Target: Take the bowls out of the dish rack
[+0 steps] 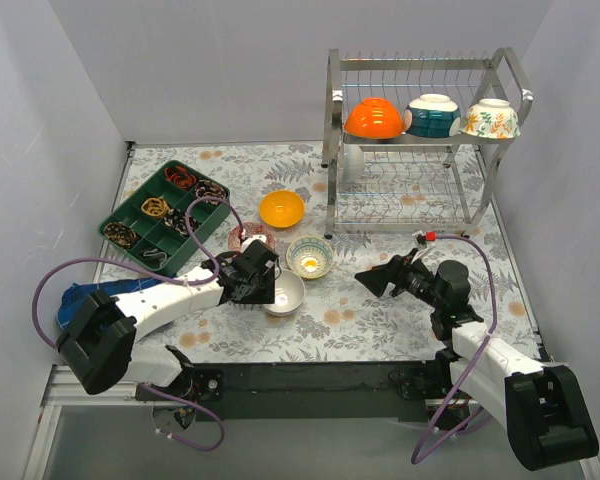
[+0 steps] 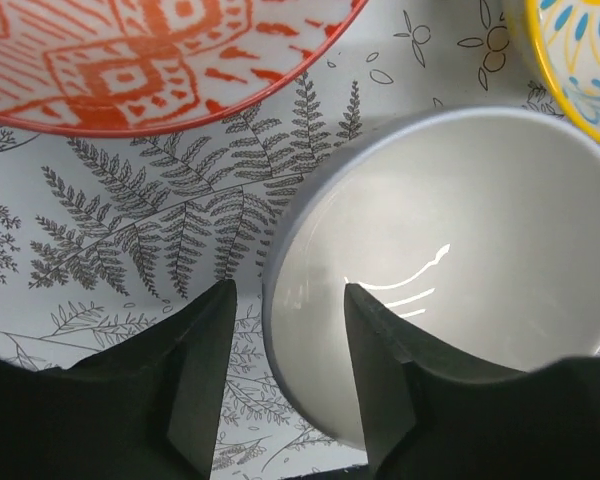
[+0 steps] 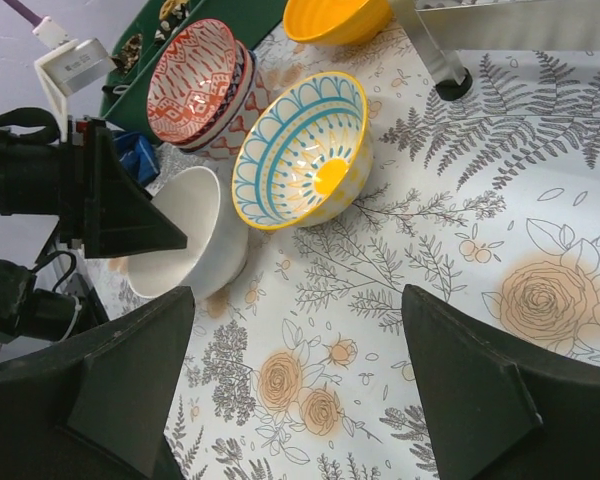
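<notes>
The chrome dish rack (image 1: 333,120) stands at the back right, with an orange bowl (image 1: 372,118), a teal bowl (image 1: 432,115) and a floral bowl (image 1: 490,118) on its upper shelf. On the table sit a yellow bowl (image 1: 281,208), a red-patterned bowl (image 1: 252,238), a blue-and-yellow bowl (image 1: 309,256) and a white bowl (image 1: 285,293). My left gripper (image 2: 285,380) straddles the white bowl's (image 2: 460,250) rim, one finger inside and one outside, with a gap showing beside the wall. My right gripper (image 3: 300,400) hovers open over bare cloth to the right of these bowls.
A green compartment tray (image 1: 165,215) with small items lies at the back left. A pale item (image 1: 352,165) rests on the rack's lower tier. The rack's leg (image 3: 430,50) stands close behind the blue-and-yellow bowl (image 3: 300,150). Grey walls close in both sides.
</notes>
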Available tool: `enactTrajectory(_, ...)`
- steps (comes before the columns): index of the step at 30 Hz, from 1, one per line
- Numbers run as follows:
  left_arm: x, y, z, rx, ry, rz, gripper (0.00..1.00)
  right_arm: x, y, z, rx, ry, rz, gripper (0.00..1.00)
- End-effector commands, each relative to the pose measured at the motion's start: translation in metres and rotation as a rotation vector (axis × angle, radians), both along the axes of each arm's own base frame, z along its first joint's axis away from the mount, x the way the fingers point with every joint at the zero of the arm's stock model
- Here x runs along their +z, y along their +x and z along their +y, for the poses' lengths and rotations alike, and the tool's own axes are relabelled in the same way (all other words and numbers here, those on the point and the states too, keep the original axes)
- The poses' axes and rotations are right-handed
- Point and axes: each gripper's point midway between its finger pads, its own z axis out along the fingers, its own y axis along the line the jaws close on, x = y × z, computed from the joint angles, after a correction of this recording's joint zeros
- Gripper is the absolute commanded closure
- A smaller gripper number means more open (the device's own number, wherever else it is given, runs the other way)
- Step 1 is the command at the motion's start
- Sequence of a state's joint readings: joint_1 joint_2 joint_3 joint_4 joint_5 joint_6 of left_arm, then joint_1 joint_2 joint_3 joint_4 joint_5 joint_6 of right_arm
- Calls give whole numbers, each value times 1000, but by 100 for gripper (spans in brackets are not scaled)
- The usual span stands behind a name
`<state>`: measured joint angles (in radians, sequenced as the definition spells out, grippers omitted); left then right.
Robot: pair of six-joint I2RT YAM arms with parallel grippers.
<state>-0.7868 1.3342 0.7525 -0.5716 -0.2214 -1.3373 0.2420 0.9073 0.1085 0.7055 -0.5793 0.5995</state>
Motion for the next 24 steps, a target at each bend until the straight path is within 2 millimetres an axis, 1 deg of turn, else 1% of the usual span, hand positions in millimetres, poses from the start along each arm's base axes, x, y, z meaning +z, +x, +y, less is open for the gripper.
enactTrajectory(1, 31, 8, -5, -7, -65, -80, 40, 22, 19, -3, -36, -39, -86, 7)
enactTrajectory(2, 37, 9, -5, -5, -74, -99, 36, 22, 22, -3, -38, -46, -84, 7)
enactTrajectory(3, 50, 12, -6, -4, -93, -129, 30, 23, 24, -4, -39, -56, -90, 7)
enactTrajectory(4, 57, 13, -6, -3, -102, -143, 22, 26, 27, -3, -40, -61, -92, 7)
enactTrajectory(5, 63, 15, -7, -13, -106, -154, 18, 31, 32, -3, -46, -63, -101, 7)
enactTrajectory(6, 76, 19, -10, -18, -136, -182, 15, 35, 37, -4, -60, -68, -110, 7)
enactTrajectory(7, 82, 21, -12, -25, -152, -194, 13, 34, 41, -5, -69, -75, -98, 7)
enactTrajectory(8, 89, 26, -13, -25, -179, -212, 6, 44, 48, -5, -80, -74, -115, 6)
enactTrajectory(9, 95, 29, -12, -41, -188, -228, 3, 47, 54, -6, -100, -80, -117, 5)
enactTrajectory(10, 103, 34, -11, -43, -203, -249, 2, 48, 59, -8, -115, -86, -115, 4)
enactTrajectory(11, 108, 43, -5, -25, -216, -257, 2, 53, 68, -7, -126, -87, -119, 4)
enactTrajectory(12, 112, 49, -1, -35, -208, -273, 2, 55, 74, -10, -150, -92, -120, 4)
enactTrajectory(13, 122, 57, 0, -30, -217, -293, 2, 54, 81, -11, -163, -107, -120, 3)
enactTrajectory(14, 128, 65, 8, -9, -214, -315, 2, 61, 91, -14, -190, -112, -136, 2)
enactTrajectory(15, 134, 71, 12, -15, -199, -340, 2, 64, 96, -14, -199, -116, -142, 2)
enactTrajectory(16, 143, 79, 19, 6, -194, -368, 2, 60, 103, -15, -207, -129, -133, 1)
enactTrajectory(17, 150, 85, 23, 15, -189, -398, 2, 62, 110, -18, -232, -139, -136, 2)
enactTrajectory(18, 153, 91, 30, 36, -172, -420, 2, 71, 119, -19, -249, -141, -158, 1)
enactTrajectory(19, 156, 97, 38, 51, -155, -441, 2, 64, 128, -21, -266, -158, -139, 1)
enactTrajectory(20, 158, 101, 42, 65, -151, -464, 2, 65, 137, -25, -292, -175, -147, 1)
enactTrajectory(21, 157, 104, 48, 86, -140, -478, 2, 75, 147, -24, -299, -177, -172, 1)
enactTrajectory(22, 156, 108, 57, 123, -133, -495, 2, 65, 158, -25, -300, -195, -151, 1)
enactTrajectory(23, 147, 110, 61, 139, -140, -512, 2, 64, 164, -24, -297, -194, -149, 1)
enactTrajectory(24, 151, 109, 65, 153, -159, -544, 2, 70, 172, -22, -295, -182, -174, 1)
